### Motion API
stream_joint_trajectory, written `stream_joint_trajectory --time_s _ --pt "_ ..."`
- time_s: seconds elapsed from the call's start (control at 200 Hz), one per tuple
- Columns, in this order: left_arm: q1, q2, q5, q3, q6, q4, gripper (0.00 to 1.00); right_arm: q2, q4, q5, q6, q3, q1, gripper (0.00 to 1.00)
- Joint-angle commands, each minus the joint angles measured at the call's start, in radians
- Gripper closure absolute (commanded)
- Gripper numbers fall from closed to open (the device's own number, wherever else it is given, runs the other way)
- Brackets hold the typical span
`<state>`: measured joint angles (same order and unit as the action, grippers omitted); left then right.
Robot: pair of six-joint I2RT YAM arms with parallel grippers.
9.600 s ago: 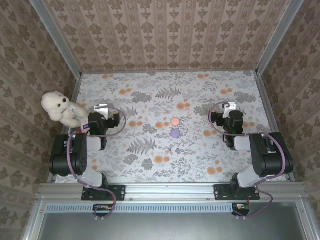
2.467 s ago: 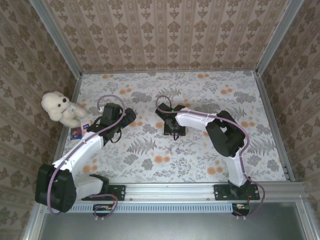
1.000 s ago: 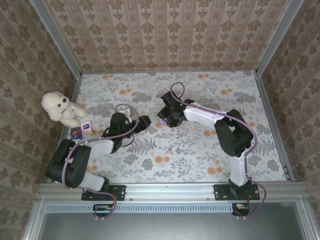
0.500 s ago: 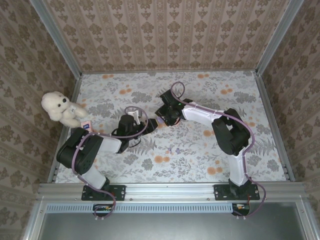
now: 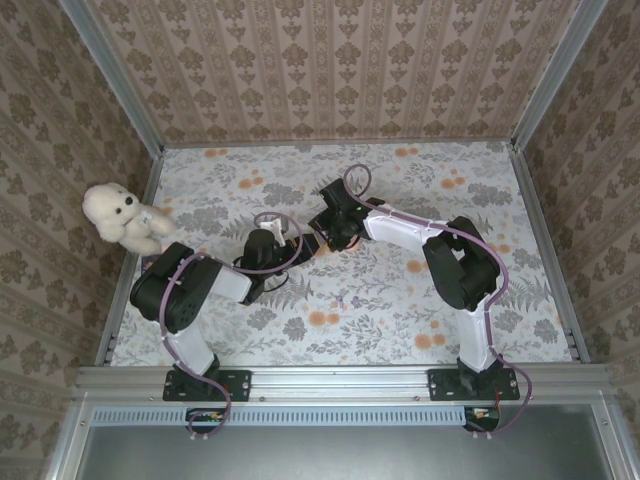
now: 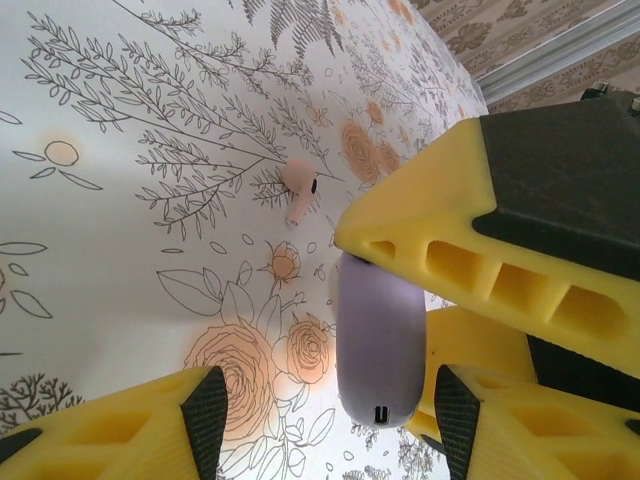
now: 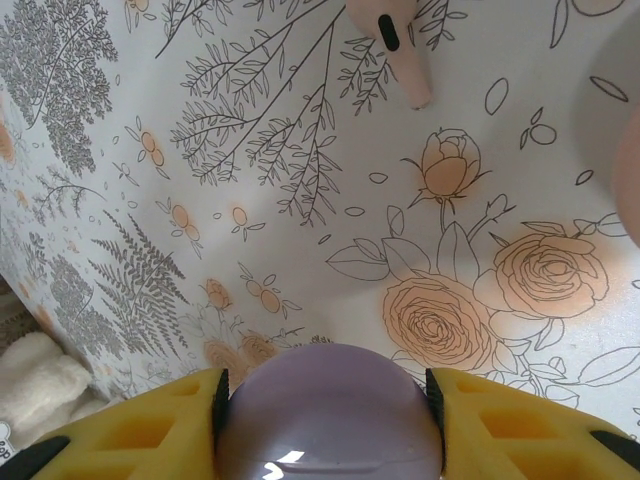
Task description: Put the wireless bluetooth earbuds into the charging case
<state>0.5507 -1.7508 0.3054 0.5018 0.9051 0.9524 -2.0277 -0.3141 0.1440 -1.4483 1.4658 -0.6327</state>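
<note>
The right fingers (image 7: 150,425) grip the little purple charging case (image 7: 330,410) over the middle of the flowery table (image 5: 400,300).
The case sits snug between the two yellow fingers, one on each side. The left fingers (image 6: 130,430) are spread apart and hold nothing; they point at the case, close to it, with a gap on one side. A pink earbud (image 6: 298,188) lies on the table just past the case. A white teddy bear (image 5: 125,218) sits at the left edge.

my left arm (image 5: 225,285): folded low, reaching right
my left yellow two-finger gripper (image 6: 327,410): jaws apart
my right arm (image 5: 400,226): stretched out leftwards
my right yellow two-finger gripper (image 7: 330,400): clamped on the round lilac plastic case (image 7: 330,425)
</note>
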Motion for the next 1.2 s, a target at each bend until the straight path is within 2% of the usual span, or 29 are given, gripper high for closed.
stream_joint_trajectory --time_s 0.0,0.2,0.505,0.79,1.08,1.195 --pt "0.009 -0.031 -0.023 0.036 0.025 0.069 0.41 -0.022 0.015 0.026 -0.024 0.005 0.005 0.52" --pt "0.012 -0.073 -0.028 0.056 0.035 0.103 0.46 -0.026 0.020 0.032 -0.027 0.003 0.005 0.52" --pt "0.012 -0.107 -0.037 0.069 0.051 0.137 0.61 -0.031 0.023 0.040 -0.028 -0.001 0.005 0.52" --pt "0.020 -0.143 -0.067 0.070 0.094 0.200 0.62 -0.035 0.041 0.049 -0.046 -0.007 0.004 0.52" --pt "0.020 -0.185 -0.093 0.051 0.148 0.288 0.88 -0.030 0.066 0.057 -0.067 -0.021 0.002 0.52" --pt "0.021 -0.181 -0.098 0.043 0.149 0.291 0.95 -0.028 0.069 0.058 -0.067 -0.026 0.002 0.52"
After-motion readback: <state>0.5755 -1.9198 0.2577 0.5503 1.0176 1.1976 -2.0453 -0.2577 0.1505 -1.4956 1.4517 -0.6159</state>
